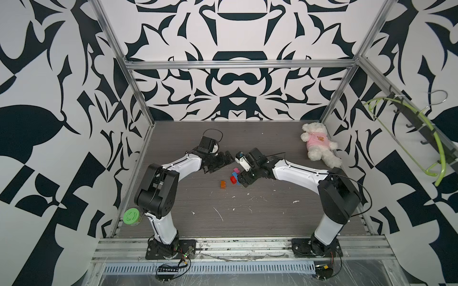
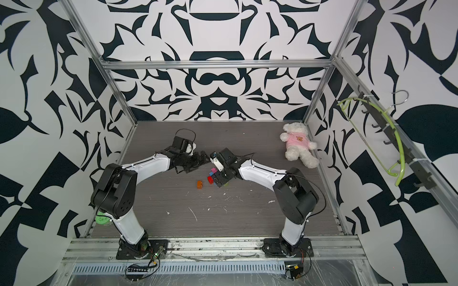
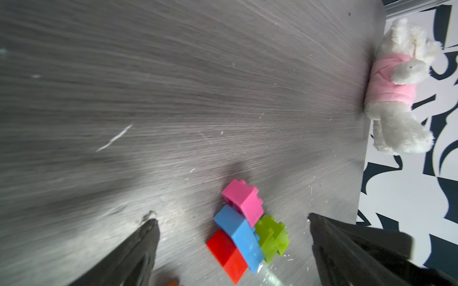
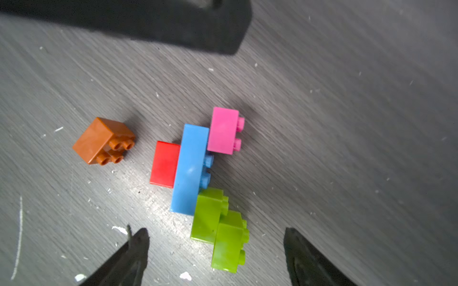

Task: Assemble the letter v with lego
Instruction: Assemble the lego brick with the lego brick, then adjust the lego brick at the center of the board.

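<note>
A joined lego cluster lies on its side on the grey table: red brick (image 4: 164,163), long blue brick (image 4: 190,168), pink brick (image 4: 223,130) and two lime green bricks (image 4: 208,214) stepped off the blue one's end. The orange brick (image 4: 101,140) lies apart, studs sideways. In both top views the red (image 1: 233,179) and orange (image 1: 223,184) bricks show at mid table. My right gripper (image 4: 216,231) is open, its fingers either side of the lime green bricks without touching them. My left gripper (image 3: 231,219) is open over the cluster (image 3: 239,234), holding nothing.
A white teddy bear in a pink shirt (image 1: 318,144) lies at the back right corner. A green round lid (image 1: 131,216) sits by the left arm's base. Metal frame posts edge the table. The two wrists stand close together above the bricks.
</note>
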Tool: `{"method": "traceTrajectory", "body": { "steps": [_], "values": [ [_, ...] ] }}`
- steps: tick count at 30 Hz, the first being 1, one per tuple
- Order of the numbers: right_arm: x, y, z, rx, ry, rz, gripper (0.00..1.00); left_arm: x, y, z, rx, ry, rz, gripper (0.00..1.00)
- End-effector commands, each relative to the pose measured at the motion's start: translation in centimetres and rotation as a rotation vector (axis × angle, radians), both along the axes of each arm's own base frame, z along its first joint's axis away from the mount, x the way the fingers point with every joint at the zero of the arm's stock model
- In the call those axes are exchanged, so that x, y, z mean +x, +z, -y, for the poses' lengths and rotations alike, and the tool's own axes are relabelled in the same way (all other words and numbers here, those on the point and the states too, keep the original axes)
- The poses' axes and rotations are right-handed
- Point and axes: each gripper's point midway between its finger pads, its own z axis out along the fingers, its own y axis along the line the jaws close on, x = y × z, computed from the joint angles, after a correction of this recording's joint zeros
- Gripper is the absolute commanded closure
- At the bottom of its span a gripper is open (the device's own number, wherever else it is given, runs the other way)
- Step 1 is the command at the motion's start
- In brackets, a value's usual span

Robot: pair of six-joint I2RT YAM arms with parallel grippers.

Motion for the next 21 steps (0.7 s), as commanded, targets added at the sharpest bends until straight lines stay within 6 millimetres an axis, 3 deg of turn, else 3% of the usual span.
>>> {"method": "traceTrajectory", "body": {
  "steps": [1,8,11,21],
  "values": [
    [0.7,-0.2,-1.0,-0.070,0.069,0.045,0.12,-1.1,-0.2,-1.8,0.038,0.018,-0.015,0.01],
    [0.5,-1.3,-0.8,-0.107,0.108,0.044,0.12,-1.8,0.0,-3.6,0.063,0.054,-0.016,0.01],
    [0.4,-2.3,0.5,-0.166,0.104,0.040,0.13,-2.0,0.0,-3.9,0.077,0.057,-0.012,0.01],
    [1.0,-2.8,4.4,-0.283,0.079,0.047,0.13,-2.1,-0.1,-4.4,0.086,0.060,-0.013,0.01]
  ]
}}
